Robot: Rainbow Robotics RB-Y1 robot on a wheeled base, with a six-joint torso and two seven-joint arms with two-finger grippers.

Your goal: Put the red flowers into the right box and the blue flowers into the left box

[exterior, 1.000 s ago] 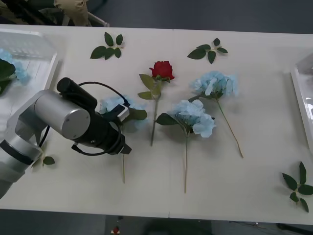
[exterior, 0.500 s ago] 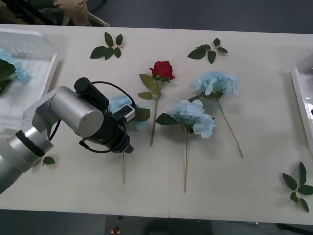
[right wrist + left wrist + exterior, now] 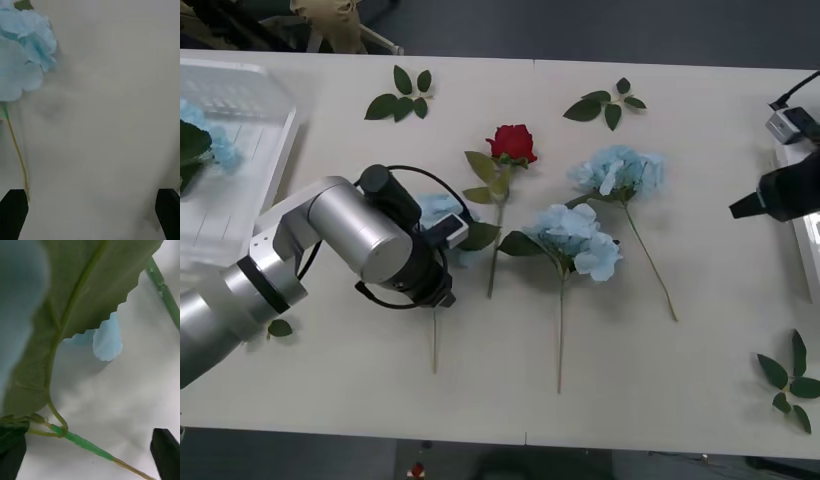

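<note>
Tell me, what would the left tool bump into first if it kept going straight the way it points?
Probably the thin green stem of the fluffy pale-blue flower lying just between the open left tool; depth is unclear.

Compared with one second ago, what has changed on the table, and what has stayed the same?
The left hand moved further right over the leftmost blue flower, its fingers open astride the stem. The right hand came into view from the right edge, open, near the right box. Nothing was grasped or released. The red flower, the other blue flowers and the left box stayed in place.
</note>
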